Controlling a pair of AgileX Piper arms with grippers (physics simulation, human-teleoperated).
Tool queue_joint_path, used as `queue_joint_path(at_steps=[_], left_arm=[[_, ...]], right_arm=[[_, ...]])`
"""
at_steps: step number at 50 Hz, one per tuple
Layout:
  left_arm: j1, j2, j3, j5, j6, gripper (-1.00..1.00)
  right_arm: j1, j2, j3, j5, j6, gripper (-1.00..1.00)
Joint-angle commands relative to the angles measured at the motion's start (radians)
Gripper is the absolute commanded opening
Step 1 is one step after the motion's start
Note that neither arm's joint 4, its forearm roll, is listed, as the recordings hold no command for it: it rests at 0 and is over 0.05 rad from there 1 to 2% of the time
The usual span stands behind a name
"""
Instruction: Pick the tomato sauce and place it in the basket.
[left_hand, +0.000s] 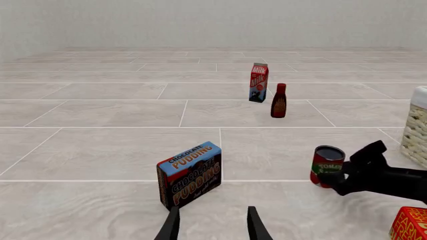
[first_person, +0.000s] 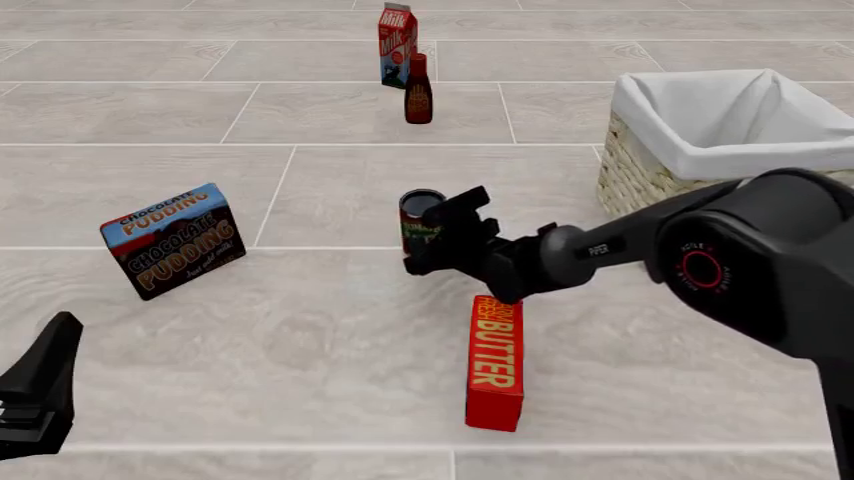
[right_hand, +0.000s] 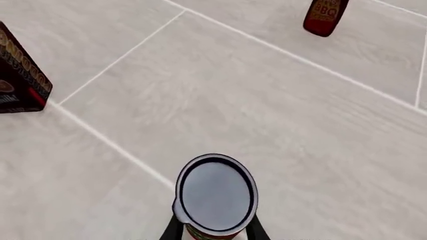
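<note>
- The tomato sauce (first_person: 422, 222) stands upright on the tiled bench (first_person: 334, 330), left of the basket (first_person: 707, 135) and well apart from it.
- The right gripper (first_person: 430, 238) has its fingers (right_hand: 175, 227) on either side of the can, low on its body; I cannot tell whether they are pressing it.
- The left gripper (left_hand: 212, 225) sits near the front left, fingers spread, nothing between them.
- A butter box (first_person: 495, 362) lies just in front of the right arm; a chocolate pudding box (first_person: 174, 240) stands to the left.
- A milk carton (first_person: 396, 44) and dark bottle (first_person: 418, 90) stand farther back.
</note>
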Motion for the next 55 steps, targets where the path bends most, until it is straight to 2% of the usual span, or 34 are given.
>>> queue_joint_path(at_steps=[1, 7, 12, 33, 38, 45, 55], left_arm=[[0.000, 0.000, 0.000, 0.000, 0.000, 1.00], [0.000, 0.000, 0.000, 0.000, 0.000, 1.00], [0.000, 0.000, 0.000, 0.000, 0.000, 1.00], [0.000, 0.000, 0.000, 0.000, 0.000, 1.00], [0.000, 0.000, 0.000, 0.000, 0.000, 1.00], [0.000, 0.000, 0.000, 0.000, 0.000, 1.00], [0.000, 0.000, 0.000, 0.000, 0.000, 1.00]], right_arm=[[0.003, -0.031, 0.033, -0.022, -0.001, -1.00], [0.003, -0.076, 0.075, -0.035, -0.006, -1.00], [0.004, -0.175, 0.142, -0.037, -0.011, -1.00], [0.009, -0.488, 0.316, 0.020, -0.042, -1.00], [-0.003, -0.540, 0.329, 0.045, -0.059, -1.00], [-0.028, -0.644, 0.316, 0.127, -0.098, -1.00], [-0.057, -0.759, 0.283, 0.224, -0.119, -1.00]])
